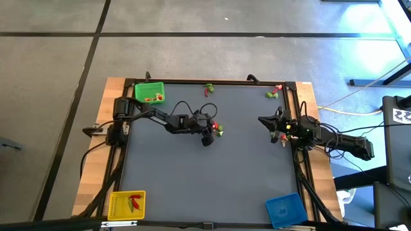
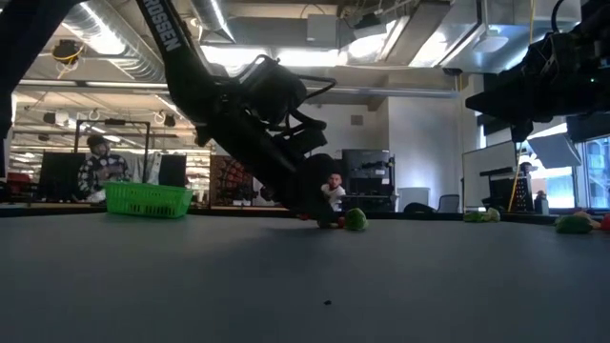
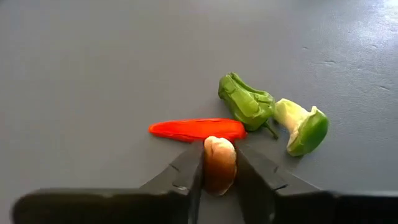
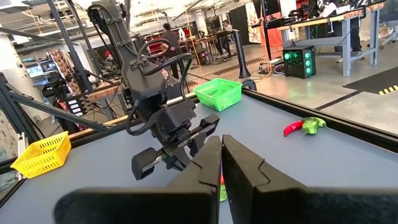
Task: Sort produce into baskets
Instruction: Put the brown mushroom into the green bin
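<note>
Left claw [image 3: 219,167] is down on the bench near its middle, a little toward the far edge, and its two fingers have pinched in on a small pale orange-tan piece [image 3: 219,163]; the piece sits between the tips, touched on both sides, so that looks like a grip. Lying right beside it on the grey top: a red chilli [image 3: 196,129] just ahead of the tips, a dark green pepper [image 3: 246,102] touching the chilli's end, and a pale green wedge [image 3: 303,126] next to the pepper.

Right claw [image 4: 221,163] hangs over the right edge of the bench, fingers pressed together, nothing in them; waiting.

The baskets: green basket [image 1: 149,92] at the far left corner with a couple of pieces already in it; yellow basket [image 1: 126,205] at the near left corner holding red and green bits; blue basket [image 1: 284,209] at the near right corner, looking empty from above. More loose produce [image 1: 209,89] lies along the far edge, and more again near the far right corner [image 1: 273,93].

Risks from here, as I judge it: the hold is only at the very fingertips, so the rounded piece could squirt out on the lift; the chilli is so near the tips that it may be dragged or flicked as the claw rises; and a pale piece could easily land in the wrong basket.
</note>
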